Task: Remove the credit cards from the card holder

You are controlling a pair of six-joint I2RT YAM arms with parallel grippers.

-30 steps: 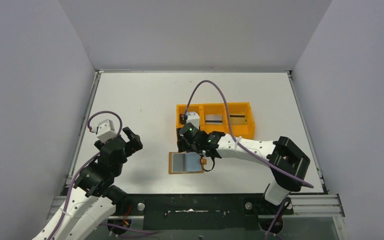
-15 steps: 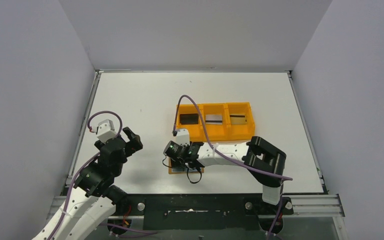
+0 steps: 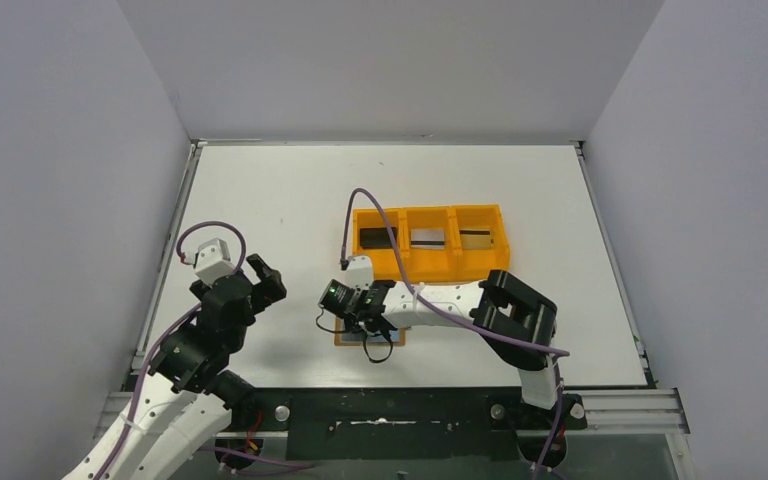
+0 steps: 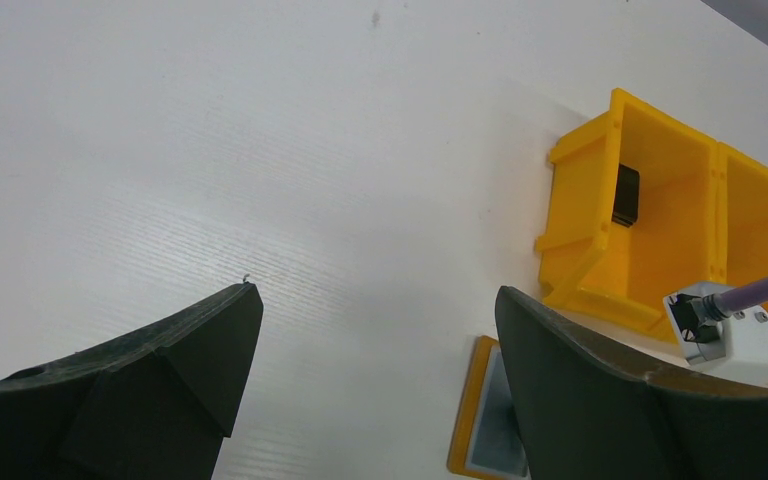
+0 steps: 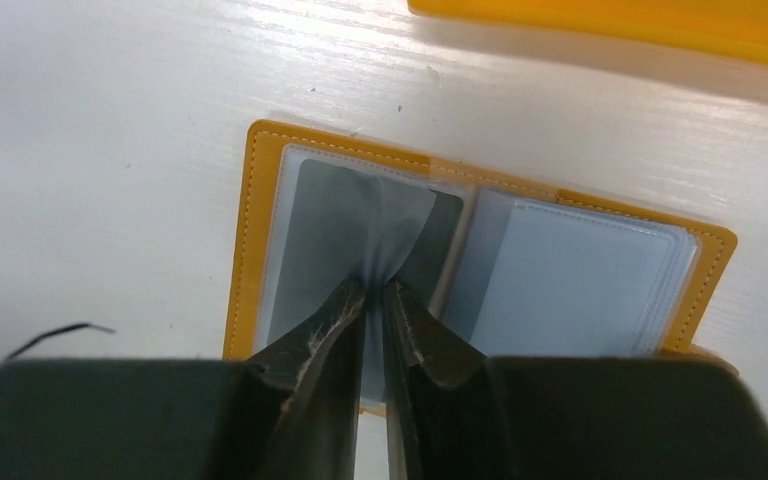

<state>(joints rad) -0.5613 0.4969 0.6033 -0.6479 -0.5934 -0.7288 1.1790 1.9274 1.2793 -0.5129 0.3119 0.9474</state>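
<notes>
Down at the near middle of the desk point(image 3: 280, 190) we find the card holder point(image 5: 570, 280) lying open and flat, both panels facing up. The right fingers point(image 5: 325, 325) are clenched right over its left panel, tips nearly together, pinching the clear pocket sleeve point(image 5: 325, 205) so that it puckers between them. Just at 3 o'clock of that pinch, a dark card point(image 5: 443, 240) peeks out from under the sleeve, beside the fold. The right panel shows pale blue-grey pockets, untouched.

At 1 o'clock of the holder sits the orange tray point(image 3: 430, 265), near but apart, with another dark card point(image 4: 627, 195) standing in its left compartment. Something thin lies in each of the other two compartments; we can't make out what.

Off at 9 o'clock, well apart, the left fingers point(image 4: 200, 340) hang released, spread wide over bare desk, holding nothing.
</notes>
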